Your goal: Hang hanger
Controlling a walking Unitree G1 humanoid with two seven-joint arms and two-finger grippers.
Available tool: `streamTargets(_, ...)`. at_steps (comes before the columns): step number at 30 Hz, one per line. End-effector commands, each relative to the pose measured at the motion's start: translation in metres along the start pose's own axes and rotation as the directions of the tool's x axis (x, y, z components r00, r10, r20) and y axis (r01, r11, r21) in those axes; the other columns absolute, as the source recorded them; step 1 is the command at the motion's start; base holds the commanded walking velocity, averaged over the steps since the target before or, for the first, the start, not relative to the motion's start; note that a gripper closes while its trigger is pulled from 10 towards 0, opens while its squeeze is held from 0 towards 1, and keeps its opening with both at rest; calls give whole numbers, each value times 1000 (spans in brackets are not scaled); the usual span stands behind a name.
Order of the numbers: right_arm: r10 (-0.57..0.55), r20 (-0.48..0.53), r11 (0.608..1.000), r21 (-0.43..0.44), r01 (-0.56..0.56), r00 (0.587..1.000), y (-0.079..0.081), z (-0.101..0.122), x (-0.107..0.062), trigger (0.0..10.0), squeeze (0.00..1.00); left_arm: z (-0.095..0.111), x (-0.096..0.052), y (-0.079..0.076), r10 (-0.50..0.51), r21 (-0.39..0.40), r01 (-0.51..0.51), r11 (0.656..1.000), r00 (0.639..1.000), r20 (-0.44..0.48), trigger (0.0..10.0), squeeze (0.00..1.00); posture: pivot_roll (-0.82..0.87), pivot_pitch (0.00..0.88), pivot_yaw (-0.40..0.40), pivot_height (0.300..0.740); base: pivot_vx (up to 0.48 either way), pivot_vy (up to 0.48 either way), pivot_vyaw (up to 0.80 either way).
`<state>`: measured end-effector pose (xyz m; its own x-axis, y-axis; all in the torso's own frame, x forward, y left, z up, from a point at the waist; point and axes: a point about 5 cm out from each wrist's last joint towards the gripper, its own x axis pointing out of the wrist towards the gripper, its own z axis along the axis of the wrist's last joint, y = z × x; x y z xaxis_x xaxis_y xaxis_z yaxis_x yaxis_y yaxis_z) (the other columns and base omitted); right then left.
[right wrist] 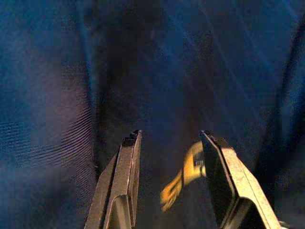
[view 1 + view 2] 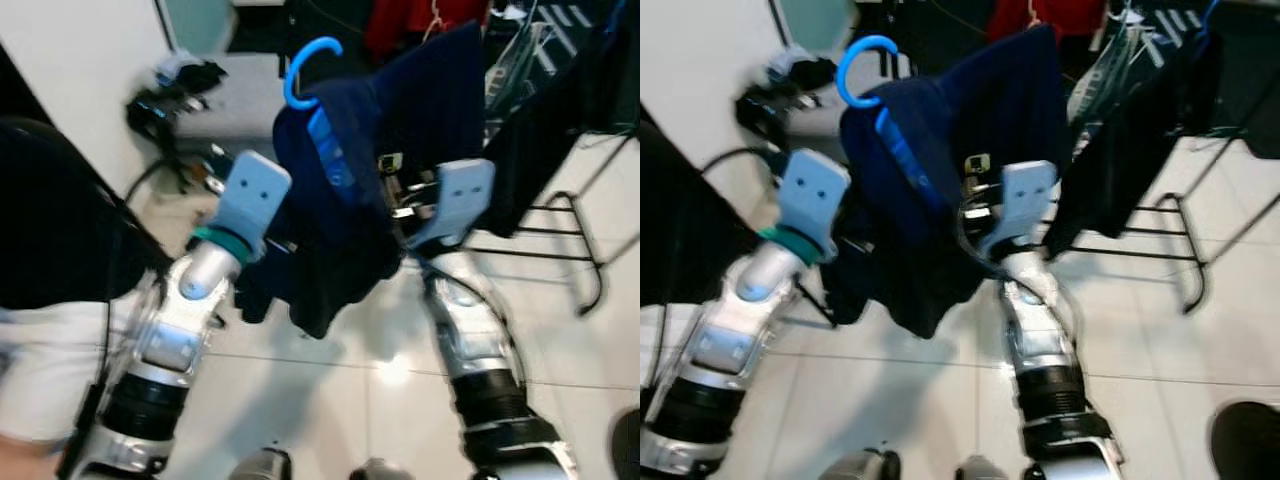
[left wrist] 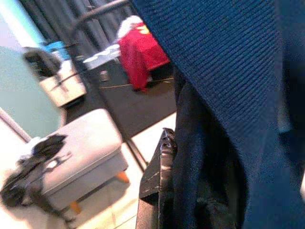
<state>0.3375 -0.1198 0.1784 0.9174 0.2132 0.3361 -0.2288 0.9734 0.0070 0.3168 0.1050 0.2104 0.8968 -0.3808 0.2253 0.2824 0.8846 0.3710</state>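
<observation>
A navy garment (image 2: 340,240) hangs on a blue hanger whose hook (image 2: 305,70) sticks up above it, held in the air between my two arms. My left gripper (image 2: 288,222) reaches into the cloth from the left. In the left wrist view one of its black fingers (image 3: 157,191) shows, with the fabric (image 3: 228,95) draped across it and the other finger hidden. My right gripper (image 1: 169,143) stands open against the cloth from the right, with a small yellow tag (image 1: 183,179) between its fingers.
A black drying rack (image 2: 575,235) with dark clothes stands at the right on the white tiled floor (image 2: 330,390). Behind are a grey ottoman (image 2: 235,100), dark clutter (image 2: 160,100) beside it and a red cloth (image 3: 140,47). A white wall (image 2: 80,70) is at the left.
</observation>
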Motion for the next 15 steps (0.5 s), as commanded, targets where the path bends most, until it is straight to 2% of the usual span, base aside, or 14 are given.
streamTargets(1, -21, -10, 1000, -4, 21, 1000, -6, -2, -4, 10000, 0, 9, 1, -4, -24, 33, 23, 999, 998, 51, 10000, 0, -10, 32, 110, 740, 416, 0, 0)
streamTargets(2, -21, -10, 1000, -4, 21, 1000, -6, -2, -4, 10000, 0, 9, 1, -4, -24, 33, 23, 999, 998, 51, 10000, 0, -10, 32, 110, 740, 416, 0, 0)
streamTargets(4, -18, -7, 1000, -8, 18, 1000, -5, -2, -4, 10000, 0, 5, 0, -1, -11, 126, 10, 992, 1000, 11, 10000, 0, -7, 33, 113, 740, 418, 0, 0)
streamTargets(6, -17, -6, 1000, -8, 17, 1000, -4, -2, -4, 10000, 0, 3, -1, 1, -5, 146, 6, 989, 1000, -4, 10000, 0, -7, 33, 113, 740, 420, 0, 0)
streamTargets(8, -17, -6, 1000, -8, 17, 1000, -4, -2, -4, 10000, 0, 3, -1, 1, -5, 146, 6, 989, 1000, -4, 10000, 0, -7, 33, 113, 740, 420, 0, 0)
streamTargets(9, -11, -7, 1000, -9, 11, 1000, -4, -3, -5, 10000, 0, -3, -9, 6, -9, 172, 16, 985, 999, -39, 10000, 0, -3, 34, 113, 740, 416, 0, 0)
streamTargets(12, -5, -10, 1000, -10, 4, 1000, -3, -4, -6, 10000, 0, -6, -16, 10, -18, 180, 28, 983, 998, -60, 10000, 0, -3, 34, 113, 740, 414, 0, 0)
streamTargets(15, 10, -19, 1000, -13, -10, 1000, -1, -6, -7, 10000, 0, -11, -22, 16, -4, 161, 17, 987, 997, -83, 10000, 0, 9, 39, 111, 740, 416, 0, 0)
